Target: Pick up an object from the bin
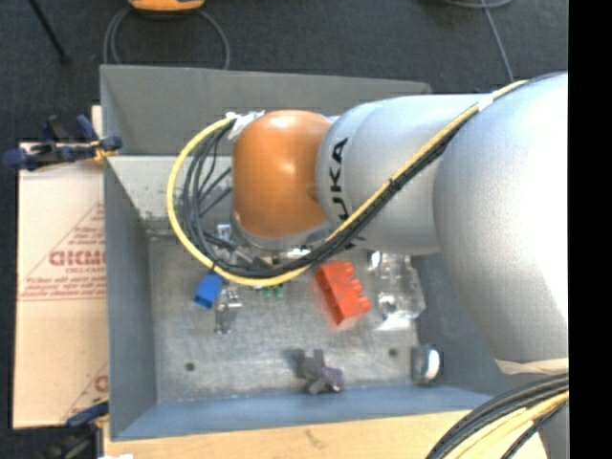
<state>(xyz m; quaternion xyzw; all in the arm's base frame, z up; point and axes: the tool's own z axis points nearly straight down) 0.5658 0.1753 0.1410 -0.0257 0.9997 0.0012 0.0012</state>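
My gripper [227, 310] comes down at the left middle of the bin floor, with most of it hidden under the arm. A small blue block [206, 292] lies just to its lower left, close against it. Small green pieces [273, 293] lie a little to its right. Further right sits an orange-red toy brick [341, 291]. I see nothing held in the gripper.
A clear plastic piece [398, 291] lies right of the orange-red brick. A grey-purple lumpy thing [316, 370] rests near the front wall, and a small grey cylinder [426, 362] sits in the front right corner. The arm covers the back of the bin.
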